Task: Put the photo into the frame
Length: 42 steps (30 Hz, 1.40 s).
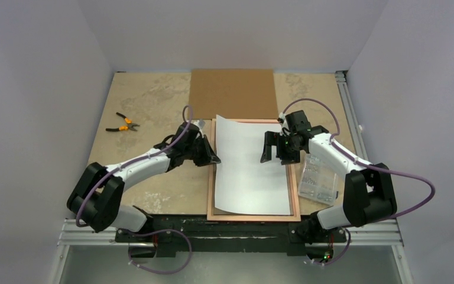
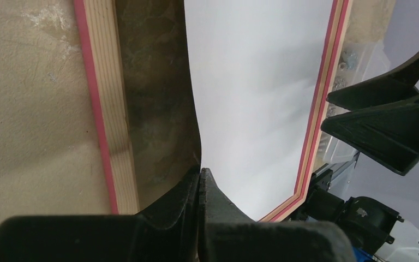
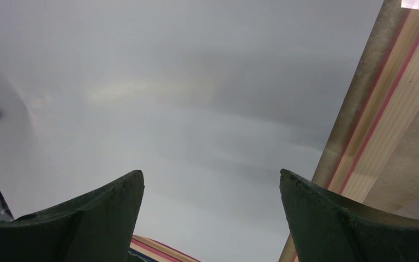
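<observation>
White side up, the photo (image 1: pixel 248 171) is lying at the centre of the top view inside the frame (image 1: pixel 254 218). The frame is resting back up on the table (image 1: pixel 153 100), showing tan wood with a thin pink line along its edges.

We are finding the photo's upper edge reaching over the frame's upper rail at the left end and its lower edge just short of the lower rail. Its right edge is running beside the right rail. The left edge is not lying flat. In the left wrist view it is curving upward, and a shadowed strip of table is showing between it and the left rail.

The left gripper (image 1: pixel 211 157) is clenched on that left edge about halfway down, its fingers pressed together with the sheet between them. The right gripper (image 1: pixel 276 155) is standing released, fingers wide apart, over the right half of the photo. We cannot tell whether its tips are touching the paper.

For open room, we are noting a broad bare stretch of white between the two grippers, and the photo's lower half is lying free of both arms. A brown backing board (image 1: pixel 233 93) is sitting at upper centre, its lower edge meeting the frame's upper rail; we cannot tell whether the two overlap. A clear box of small metal parts (image 1: pixel 319 178) is crowding the right rail, just beside it under the right arm. Pliers (image 1: pixel 122 123) are lying well apart at upper left.
</observation>
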### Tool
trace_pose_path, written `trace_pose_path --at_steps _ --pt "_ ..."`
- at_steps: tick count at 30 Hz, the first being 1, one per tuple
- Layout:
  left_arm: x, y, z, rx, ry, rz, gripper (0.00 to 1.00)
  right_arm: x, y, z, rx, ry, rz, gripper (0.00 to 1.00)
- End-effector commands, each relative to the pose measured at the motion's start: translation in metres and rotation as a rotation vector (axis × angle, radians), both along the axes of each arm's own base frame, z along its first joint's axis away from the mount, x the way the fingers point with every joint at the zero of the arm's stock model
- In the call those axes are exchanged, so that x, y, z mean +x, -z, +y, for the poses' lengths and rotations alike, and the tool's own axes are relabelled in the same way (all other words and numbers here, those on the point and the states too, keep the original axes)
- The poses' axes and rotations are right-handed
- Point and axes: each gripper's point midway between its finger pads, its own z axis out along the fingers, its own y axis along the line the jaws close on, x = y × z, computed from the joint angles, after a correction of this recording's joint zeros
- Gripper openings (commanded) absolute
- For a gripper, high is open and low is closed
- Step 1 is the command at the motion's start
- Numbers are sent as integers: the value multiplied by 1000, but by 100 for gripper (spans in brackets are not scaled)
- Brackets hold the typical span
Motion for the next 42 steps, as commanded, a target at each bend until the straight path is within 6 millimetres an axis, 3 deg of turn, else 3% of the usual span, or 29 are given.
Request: trace_pose_path --at_steps 1,5,10,13,26,35,37,42 --pt "2 -13 13 26 -29 -52 0 7 -14 3 28 -2 -55 93" --pt "7 -15 26 -9 -69 -54 0 13 -12 -10 -45 47 -74 94" --pt "11 -15 28 -51 -62 -52 0 30 -12 -51 -237 238 -120 98" --pt "13 -15 27 -73 -67 -53 0 35 -10 -61 -257 299 -123 98" --pt "16 -11 14 -194 -73 -47 0 29 32 -30 -140 183 21 96" --pt "19 -2 12 -240 -118 -44 0 25 28 -6 -2 156 45 96" --pt "19 -1 14 -234 -133 -46 0 29 24 -11 -27 177 21 96" --pt "18 -3 21 -225 -176 -58 0 32 24 -49 -216 271 -3 98"
